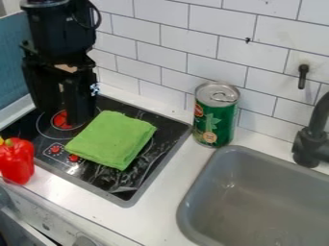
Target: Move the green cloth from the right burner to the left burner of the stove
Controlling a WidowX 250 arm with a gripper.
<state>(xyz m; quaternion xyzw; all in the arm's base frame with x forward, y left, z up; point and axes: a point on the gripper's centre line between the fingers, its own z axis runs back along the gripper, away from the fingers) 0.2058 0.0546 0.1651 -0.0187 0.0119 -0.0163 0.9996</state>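
The gray sink (260, 185) lay nearest, at right, with the red toy pepper (17, 162) at the bench's (154, 223) left edge. Beyond, a folded green cloth (112, 139) lay on the black stove (122, 188), left of an upright green can (216, 115). The gripper (62, 118) hung near the cloth, over the stove's far left, open. Behind stood a tiled wall (215, 26).
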